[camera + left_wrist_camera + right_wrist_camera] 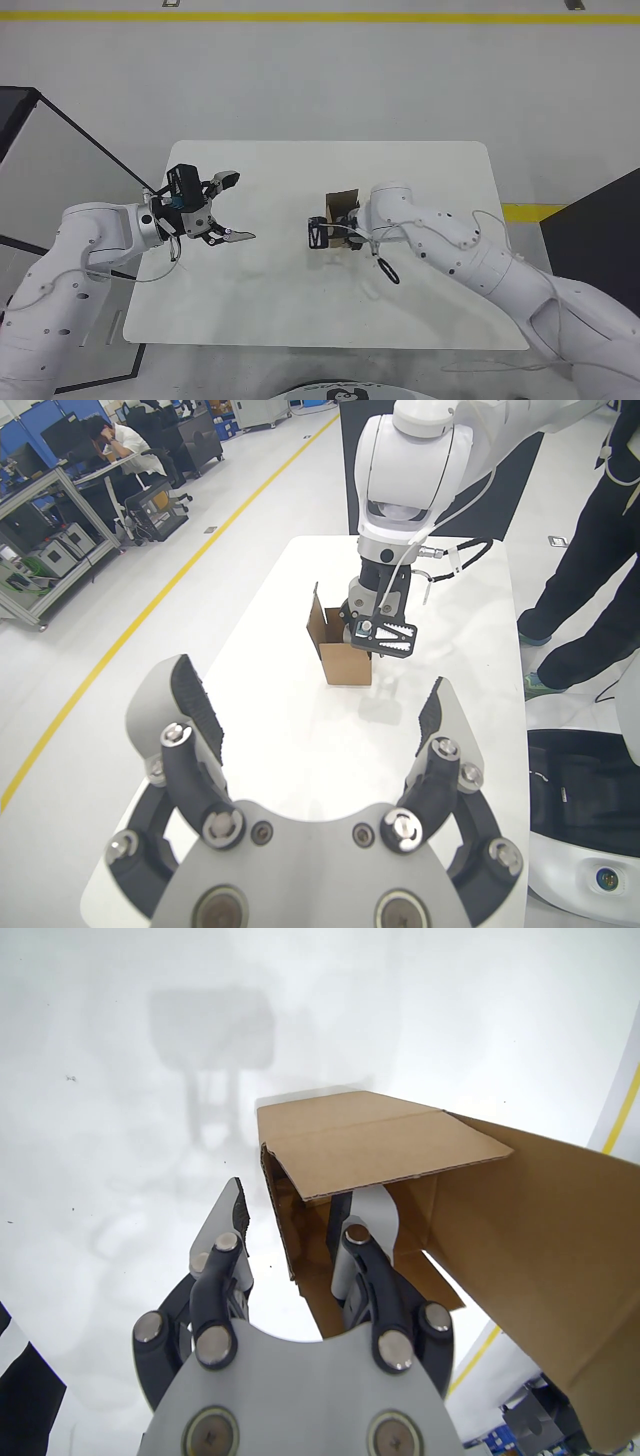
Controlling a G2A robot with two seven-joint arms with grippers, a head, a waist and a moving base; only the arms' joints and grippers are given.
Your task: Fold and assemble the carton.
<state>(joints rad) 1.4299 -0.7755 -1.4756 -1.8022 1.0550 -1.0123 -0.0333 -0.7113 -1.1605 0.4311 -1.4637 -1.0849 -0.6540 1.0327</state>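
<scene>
My left gripper (312, 680) is hovering spread and empty. Near the centre of the top view, the corrugated carton (345, 662) is standing on the table (420, 300), top flaps open. My right gripper (292, 1208) is straddling one wall, fingers apart. The carton is looking light and easily creased, so I am favouring a hold near a fold line.

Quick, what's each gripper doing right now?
Left gripper: open, holding nothing.
Right gripper: open, straddling a wall of the carton, one finger inside and one outside, not clamped.
</scene>
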